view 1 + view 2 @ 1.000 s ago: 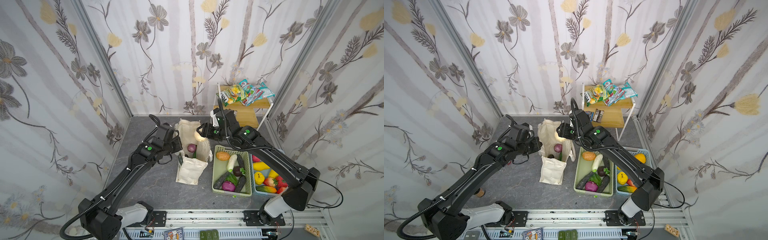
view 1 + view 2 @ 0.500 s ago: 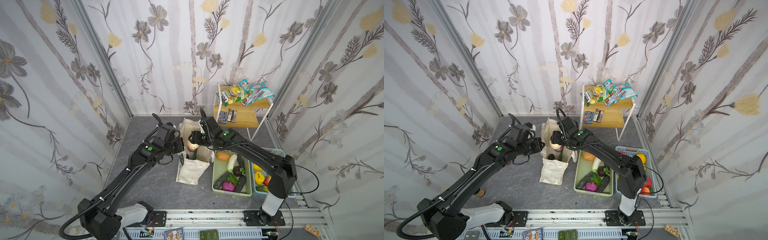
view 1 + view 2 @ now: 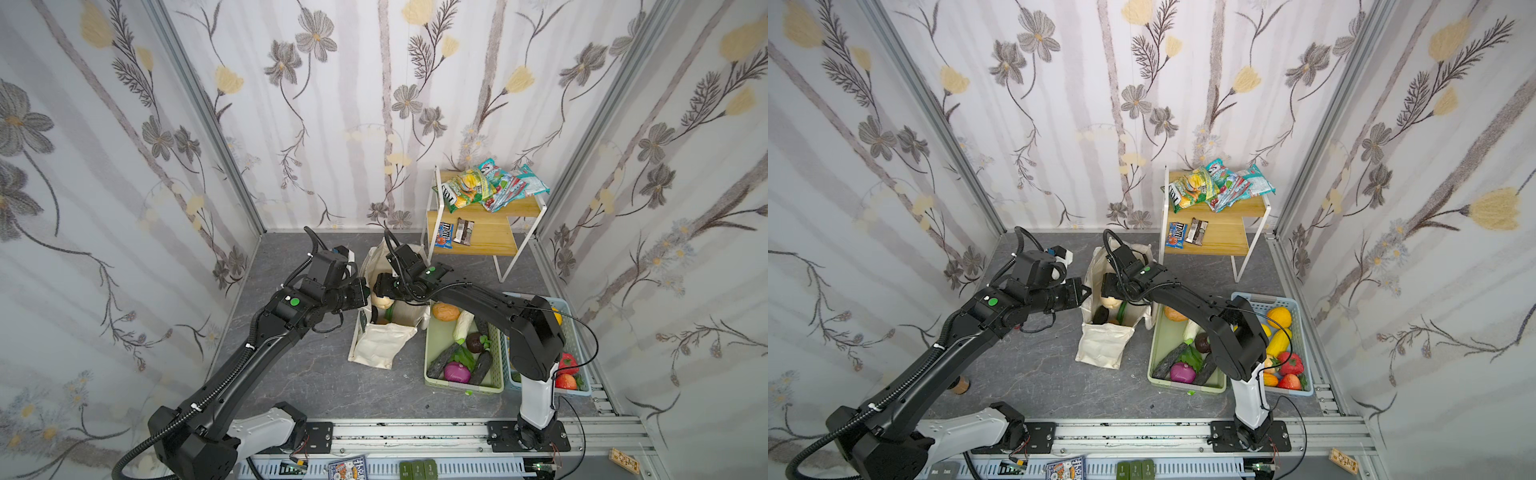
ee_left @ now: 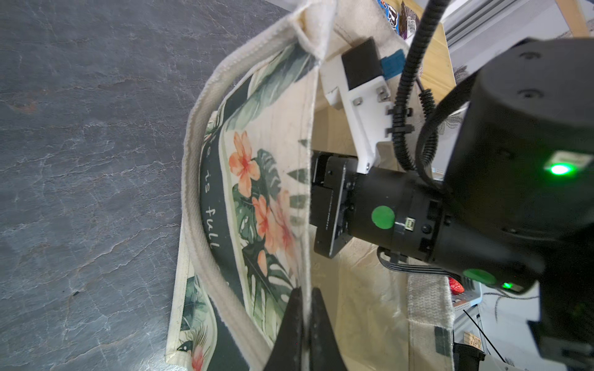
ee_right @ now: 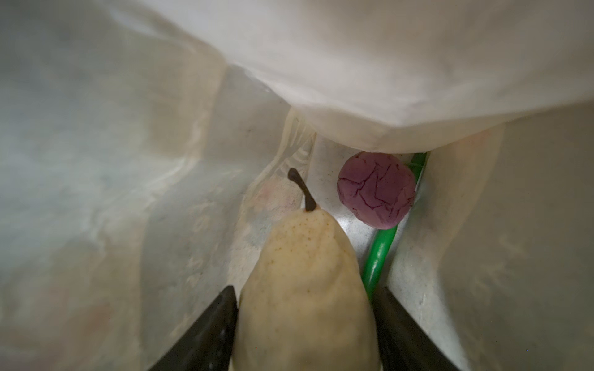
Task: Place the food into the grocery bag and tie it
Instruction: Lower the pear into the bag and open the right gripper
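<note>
On my left, the left jaws are clamped on the left rim of the canvas tote (image 4: 266, 192), pinching the fabric edge flat between them. The tote stands upright on the grey counter (image 3: 291, 374) between my two arms, mouth open. The right jaws reach inside it and grip a toy pear (image 5: 305, 273) by its sides, stem pointing deeper into the bag. On the bag's floor lie a purple onion (image 5: 376, 189) and a green stalk (image 5: 382, 247), touching. The pale green basket (image 3: 461, 387) sits just right of the tote. A yellow-green snack packet (image 3: 467, 189) lies on the wooden side table (image 3: 486, 241) behind.
</note>
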Controlling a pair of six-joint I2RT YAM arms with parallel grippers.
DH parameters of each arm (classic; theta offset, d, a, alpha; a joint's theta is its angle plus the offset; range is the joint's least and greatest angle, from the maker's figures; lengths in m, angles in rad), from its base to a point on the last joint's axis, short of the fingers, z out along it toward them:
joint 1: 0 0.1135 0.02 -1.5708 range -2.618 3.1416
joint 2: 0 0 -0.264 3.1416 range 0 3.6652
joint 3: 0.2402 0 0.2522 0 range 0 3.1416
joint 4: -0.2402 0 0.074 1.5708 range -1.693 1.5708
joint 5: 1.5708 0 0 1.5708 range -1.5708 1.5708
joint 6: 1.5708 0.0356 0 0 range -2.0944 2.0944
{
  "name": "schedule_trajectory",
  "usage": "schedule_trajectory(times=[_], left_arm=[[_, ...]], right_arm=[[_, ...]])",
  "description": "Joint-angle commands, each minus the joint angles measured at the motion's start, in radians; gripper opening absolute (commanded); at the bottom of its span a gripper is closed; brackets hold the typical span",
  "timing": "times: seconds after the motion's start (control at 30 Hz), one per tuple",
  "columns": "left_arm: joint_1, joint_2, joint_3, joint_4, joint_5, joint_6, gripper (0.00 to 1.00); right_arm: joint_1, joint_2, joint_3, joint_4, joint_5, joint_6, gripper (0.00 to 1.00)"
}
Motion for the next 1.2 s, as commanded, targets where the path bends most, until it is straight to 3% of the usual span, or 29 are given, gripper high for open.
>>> schedule_trajectory(times=[0.0,0.37,0.6,0.87,1.17], left_arm=[[-0.001,-0.011,-0.010,0.024,0.009,0.003,0.00],[0.000,-0.017,-0.029,0.025,0.005,0.002,0.00],[-0.001,-0.010,-0.029,0.022,-0.004,0.004,0.00],[0.000,0.002,-0.028,0.029,-0.004,0.006,0.00],[0.000,0.009,-0.030,0.031,-0.023,0.008,0.00]], right_arm=[[-0.001,0.029,0.005,0.041,0.033,0.013,0.67],[-0.003,0.118,0.007,0.049,0.020,0.009,0.68],[-0.004,0.145,0.011,0.049,0.005,0.000,0.78],[-0.007,0.128,0.017,0.048,-0.015,-0.027,0.88],[-0.009,0.051,0.046,0.056,-0.024,-0.059,0.91]])
